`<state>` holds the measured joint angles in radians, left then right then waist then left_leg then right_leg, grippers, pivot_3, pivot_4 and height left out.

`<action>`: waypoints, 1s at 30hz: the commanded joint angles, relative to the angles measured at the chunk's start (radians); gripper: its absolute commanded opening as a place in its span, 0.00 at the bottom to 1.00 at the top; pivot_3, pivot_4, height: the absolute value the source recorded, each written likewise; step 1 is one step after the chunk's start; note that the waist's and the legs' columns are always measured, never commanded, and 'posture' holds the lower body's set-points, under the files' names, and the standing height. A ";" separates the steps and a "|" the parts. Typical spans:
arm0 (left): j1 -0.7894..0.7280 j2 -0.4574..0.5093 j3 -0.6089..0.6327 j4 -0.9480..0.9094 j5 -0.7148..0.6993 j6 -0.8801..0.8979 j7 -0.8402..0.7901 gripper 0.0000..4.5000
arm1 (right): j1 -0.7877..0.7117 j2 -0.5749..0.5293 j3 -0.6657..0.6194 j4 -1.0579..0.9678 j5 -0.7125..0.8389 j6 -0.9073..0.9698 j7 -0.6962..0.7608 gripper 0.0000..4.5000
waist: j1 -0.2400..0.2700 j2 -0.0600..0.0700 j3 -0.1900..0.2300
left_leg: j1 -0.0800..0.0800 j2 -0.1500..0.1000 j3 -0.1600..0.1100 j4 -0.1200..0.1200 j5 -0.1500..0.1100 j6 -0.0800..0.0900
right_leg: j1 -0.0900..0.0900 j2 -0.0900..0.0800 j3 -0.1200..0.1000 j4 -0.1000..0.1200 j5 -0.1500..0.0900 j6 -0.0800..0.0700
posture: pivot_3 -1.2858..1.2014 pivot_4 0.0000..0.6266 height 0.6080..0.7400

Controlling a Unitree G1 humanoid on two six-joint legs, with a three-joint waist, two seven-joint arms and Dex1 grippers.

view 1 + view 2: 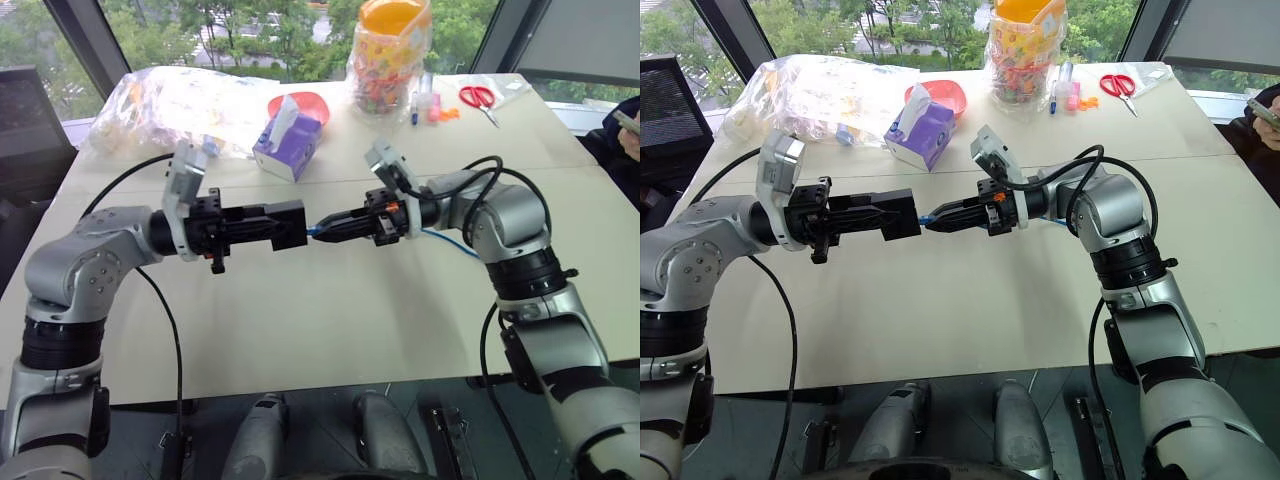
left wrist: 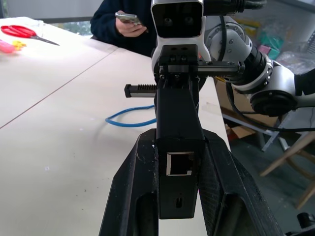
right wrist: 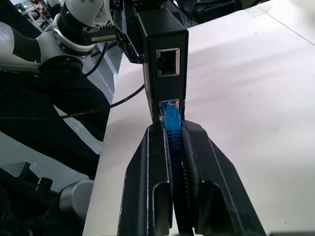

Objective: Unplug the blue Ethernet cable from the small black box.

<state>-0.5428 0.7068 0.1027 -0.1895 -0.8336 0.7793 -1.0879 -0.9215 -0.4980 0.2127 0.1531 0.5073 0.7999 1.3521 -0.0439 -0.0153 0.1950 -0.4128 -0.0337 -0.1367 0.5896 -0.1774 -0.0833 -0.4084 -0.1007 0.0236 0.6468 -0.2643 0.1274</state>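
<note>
I see the left gripper (image 1: 285, 224) clamped on the small matte-black box (image 3: 165, 59) above the beige table (image 1: 330, 310), right gripper (image 3: 173, 132) pinched on the thin bright-blue Ethernet cable (image 3: 172, 125), plug seated in the box's port.

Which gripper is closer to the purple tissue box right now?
Left. The left gripper, holding the small black box, sits just in front of the purple tissue box; the right gripper, shut on the blue Ethernet cable, is farther off.
</note>
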 commanded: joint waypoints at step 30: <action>0.087 0.059 0.084 -0.100 -0.084 0.029 0.013 0.11 | -0.052 -0.063 -0.112 0.136 0.108 0.128 -0.006 0.00 | 0.000 0.000 0.000 | -0.001 0.000 0.000 0.000 0.000 0.000 | 0.000 0.000 0.000 0.000 -0.001 -0.002 | 0.52 0.24 0.90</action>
<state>-0.4818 0.7251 0.1432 -0.2593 -0.8980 0.7921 -1.0486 -0.9498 -0.4897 0.2036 0.2451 0.6155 0.9419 1.3633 -0.0440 -0.0153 0.1950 -0.4135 -0.0337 -0.1367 0.5900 -0.1774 -0.0832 -0.4089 -0.1007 0.0236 0.6468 -0.2651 0.1259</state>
